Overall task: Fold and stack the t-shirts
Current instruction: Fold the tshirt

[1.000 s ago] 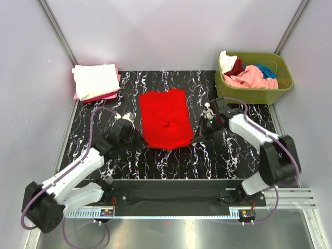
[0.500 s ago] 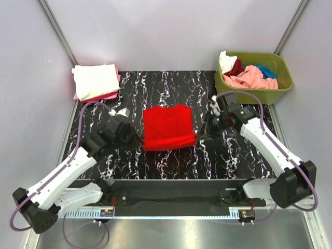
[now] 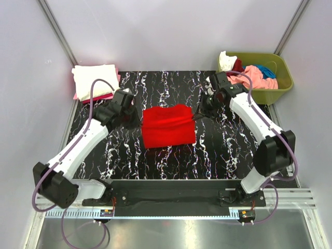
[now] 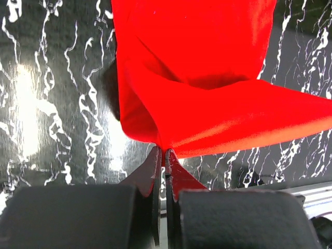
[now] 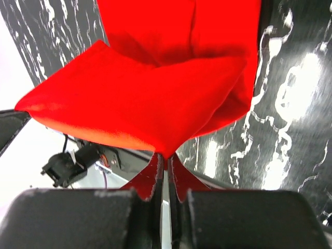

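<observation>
A folded t-shirt point(image 3: 168, 126) lay at the middle of the tabletop point(image 3: 155, 161), one layer of cloth over another. The left jaws were at its near left corner and the right jaws at its near right corner, each with cloth between them. A stack of folded t-shirts point(image 3: 95, 80) sat at the tabletop's far left corner. A bin point(image 3: 280, 89) stood at the far right corner, with loose t-shirts point(image 3: 255, 77) heaped in it.
</observation>
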`<action>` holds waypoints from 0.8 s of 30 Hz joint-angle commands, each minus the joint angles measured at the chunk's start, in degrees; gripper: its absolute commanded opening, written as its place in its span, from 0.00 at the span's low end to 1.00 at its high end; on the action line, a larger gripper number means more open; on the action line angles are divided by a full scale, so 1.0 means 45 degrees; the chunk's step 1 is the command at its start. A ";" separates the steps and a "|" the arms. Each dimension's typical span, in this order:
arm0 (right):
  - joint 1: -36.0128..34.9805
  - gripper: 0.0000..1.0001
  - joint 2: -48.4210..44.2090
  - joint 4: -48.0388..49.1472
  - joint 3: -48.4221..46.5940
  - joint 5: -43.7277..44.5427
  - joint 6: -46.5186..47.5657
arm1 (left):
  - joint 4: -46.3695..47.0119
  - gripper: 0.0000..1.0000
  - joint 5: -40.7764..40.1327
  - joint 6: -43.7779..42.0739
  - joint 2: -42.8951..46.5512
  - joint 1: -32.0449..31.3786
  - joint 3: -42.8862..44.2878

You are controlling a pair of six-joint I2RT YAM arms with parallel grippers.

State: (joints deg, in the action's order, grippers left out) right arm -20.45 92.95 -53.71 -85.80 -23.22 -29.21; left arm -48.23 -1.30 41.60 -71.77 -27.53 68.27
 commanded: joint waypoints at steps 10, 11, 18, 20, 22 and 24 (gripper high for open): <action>0.0813 0.00 0.2974 -0.0602 -0.3900 -0.0015 0.0905 | 0.0717 0.00 0.0855 -0.1608 -0.2526 0.1233 0.2308; 0.0813 0.00 0.3210 -0.0622 -0.4386 -0.0015 0.0964 | 0.0737 0.00 0.0875 -0.1667 -0.2954 0.1293 0.2638; 0.1028 0.00 0.5514 -0.1207 -0.6771 -0.0112 0.1179 | 0.0659 0.00 0.1226 -0.2194 -0.4889 0.1937 0.4278; 0.1125 0.00 0.6335 -0.1266 -0.7610 -0.0268 0.1082 | 0.0639 0.00 0.1363 -0.2253 -0.5610 0.2054 0.4612; 0.1184 0.00 0.7152 -0.1364 -0.8196 -0.0366 0.1023 | 0.0697 0.00 0.1557 -0.2331 -0.6081 0.2249 0.5042; 0.1262 0.00 0.7683 -0.1501 -0.8939 -0.0366 0.0945 | 0.0795 0.00 0.1675 -0.2409 -0.6745 0.2386 0.5354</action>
State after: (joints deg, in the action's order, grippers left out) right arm -15.97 125.05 -59.02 -121.19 -23.83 -25.36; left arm -46.11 4.71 32.80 -100.20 -18.11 89.14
